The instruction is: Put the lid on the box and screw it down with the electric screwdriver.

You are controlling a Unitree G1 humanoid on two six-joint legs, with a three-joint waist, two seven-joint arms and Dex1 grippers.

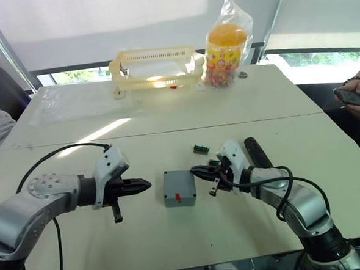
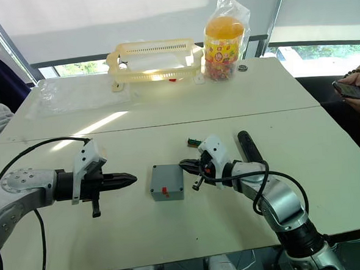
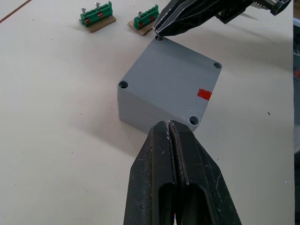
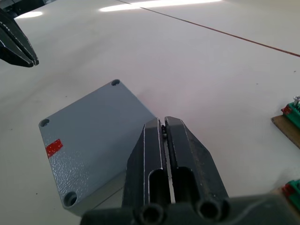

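Both grippers are pinched together: left gripper [image 1: 140, 186] empty, just beside the box [image 1: 179, 187], right gripper [image 1: 197, 170] holding a small screw, touching its far corner. Lidded box looks rigid, light, textured; best gripped across opposite walls.

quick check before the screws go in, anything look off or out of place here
Nothing stands out. The lid sits flush and square on the box, corner holes showing no screws yet. The electric screwdriver lies flat beside the right end effector.
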